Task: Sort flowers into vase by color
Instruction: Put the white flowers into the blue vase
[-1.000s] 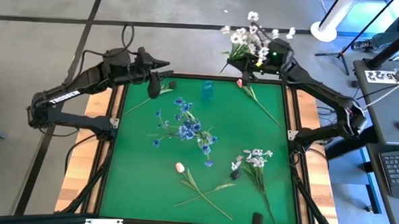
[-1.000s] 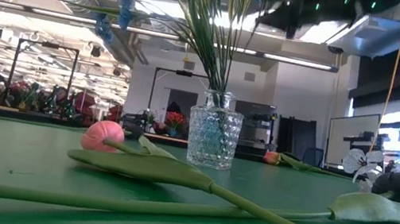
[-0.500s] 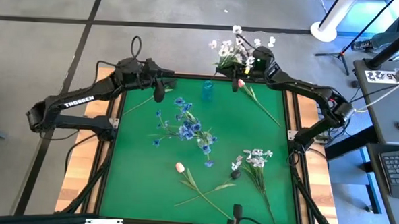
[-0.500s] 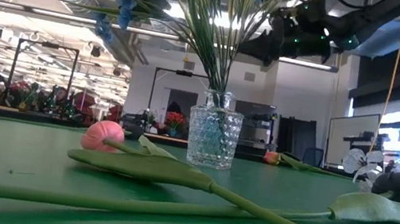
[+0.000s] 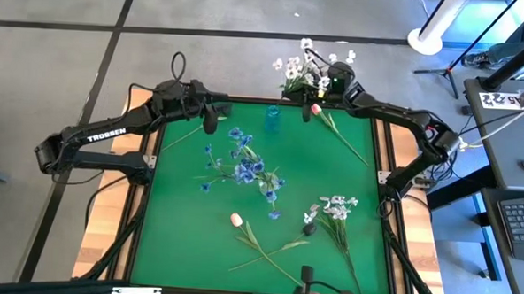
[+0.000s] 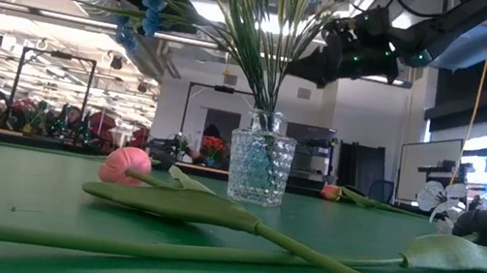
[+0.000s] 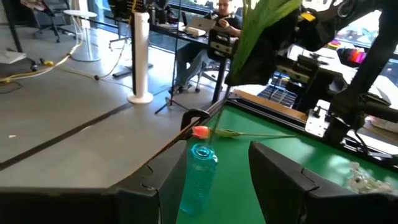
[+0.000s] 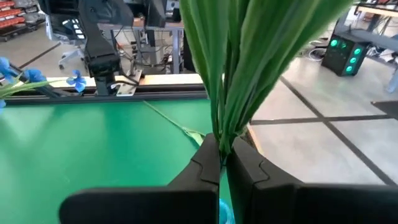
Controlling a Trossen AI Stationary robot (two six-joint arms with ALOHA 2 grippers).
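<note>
My right gripper (image 5: 308, 108) hovers at the table's far edge, just right of the small blue vase (image 5: 272, 118), shut on a spray of white blossoms (image 5: 310, 65). My left gripper (image 5: 208, 120) is open, left of that vase; in its wrist view the blue vase (image 7: 199, 174) shows between the fingers but apart from them. A clear glass vase (image 6: 258, 168) at mid-table holds blue flowers (image 5: 243, 168) by their stems. A pink tulip (image 5: 315, 108), a peach tulip (image 5: 236, 219) and a white spray with a dark bud (image 5: 330, 208) lie flat on the mat. My right gripper pinches the white spray's bunched green stems and leaves (image 8: 221, 134) between its two fingers. The spray is lifted clear of the table. Its stems rise away from the fingers, and the blossoms (image 5: 312, 62) stand out past the table's far edge.
A thin stem (image 5: 184, 136) lies on the mat below my left gripper. The green mat (image 5: 178, 232) has a raised dark frame. In the left wrist view a person sits at a desk (image 7: 221, 12) beyond the table, near a white stand (image 7: 140, 62).
My right gripper has carried the white spray toward the table's left, along the far edge, closer to the blue vase, and stays shut on it. My left arm has reached forward, and its gripper has shifted slightly toward the blue vase.
</note>
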